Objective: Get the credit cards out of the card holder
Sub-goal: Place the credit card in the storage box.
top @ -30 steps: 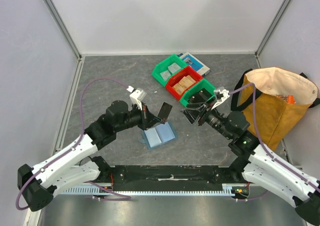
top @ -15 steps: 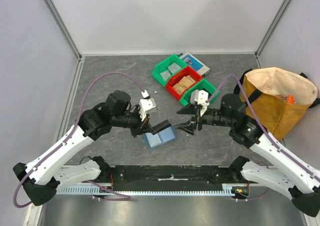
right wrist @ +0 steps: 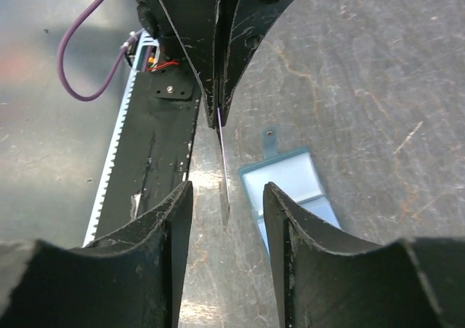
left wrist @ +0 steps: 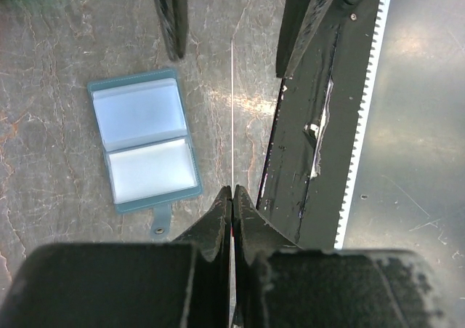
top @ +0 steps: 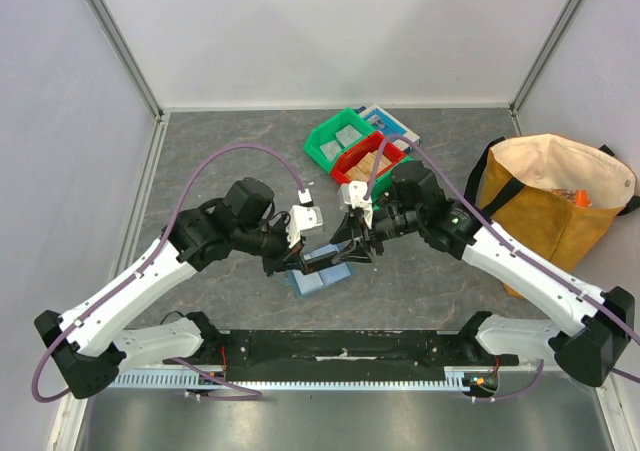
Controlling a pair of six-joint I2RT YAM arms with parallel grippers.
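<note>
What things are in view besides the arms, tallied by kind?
Slate-blue bifold card holder: 1
Thin flat card, edge-on in the left gripper: 1
Plastic bins in plain view, green bin and red bin: 2
Blue-and-white flat box: 1
Tan fabric tote bag: 1
Total: 6

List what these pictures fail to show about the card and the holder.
- Face of the credit card: edge-on in both wrist views, only a thin line pinched in the left hand.
- Pockets of the card holder: pale and glary in the left wrist view, so I cannot tell whether cards remain inside.
- Part of the card holder: hidden behind a finger of the right hand in the right wrist view.
</note>
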